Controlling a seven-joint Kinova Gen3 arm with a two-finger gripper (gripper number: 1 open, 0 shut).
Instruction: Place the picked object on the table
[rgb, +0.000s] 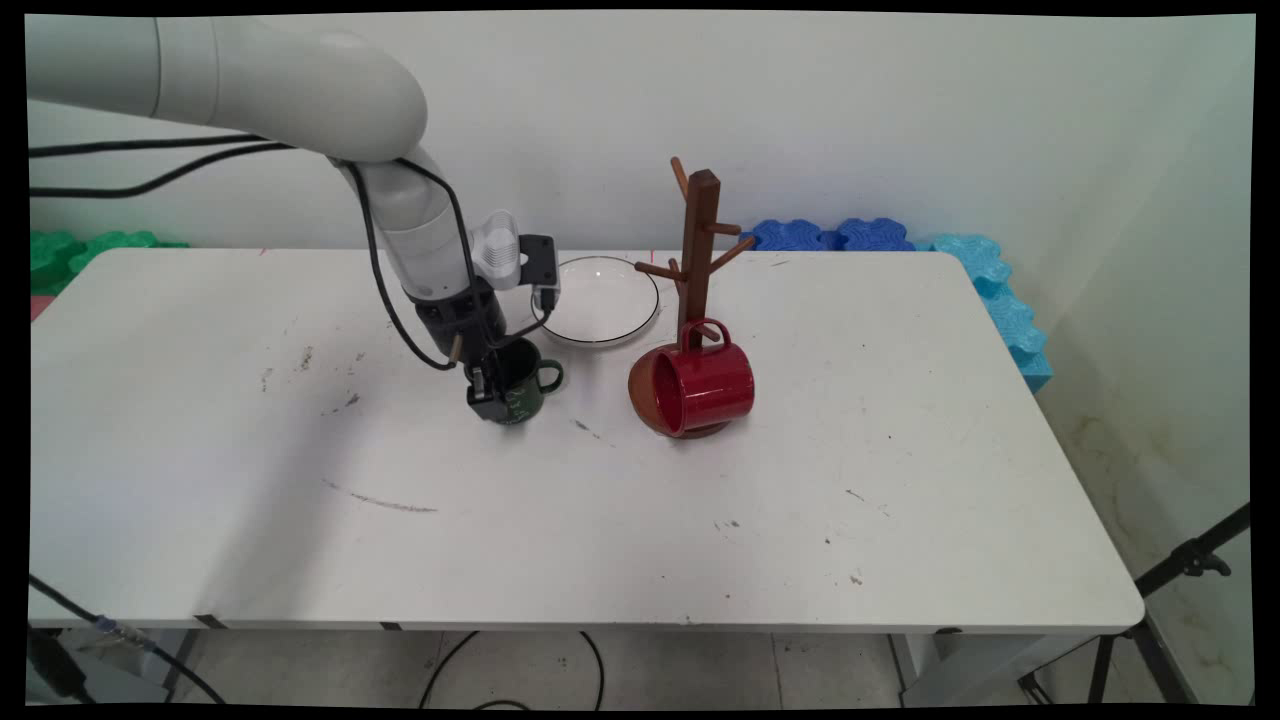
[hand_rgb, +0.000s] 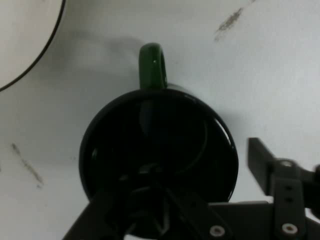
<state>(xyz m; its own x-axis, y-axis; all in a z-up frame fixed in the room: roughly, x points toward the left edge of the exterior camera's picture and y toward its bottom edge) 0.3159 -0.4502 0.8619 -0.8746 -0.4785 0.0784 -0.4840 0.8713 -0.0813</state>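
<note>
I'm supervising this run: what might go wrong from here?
The jaws straddle one wall of the green mug, with one finger inside it. Such a rim pinch may let it tilt or slip. The plate lies just behind, and the red mug on the wooden rack is near enough to be bumped.

**Green mug upright at the gripper, left of the mug tree**

The dark green mug stands upright on the white table, mouth open upward, its looped handle pointing toward the picture's right in the main view. Pale markings show faintly on its side. From the hand view the interior looks black and glossy, and the green handle sits at the far side of the rim. The black gripper is down at the mug, one finger inside the rim and the other outside the wall on the side opposite the handle.
</note>
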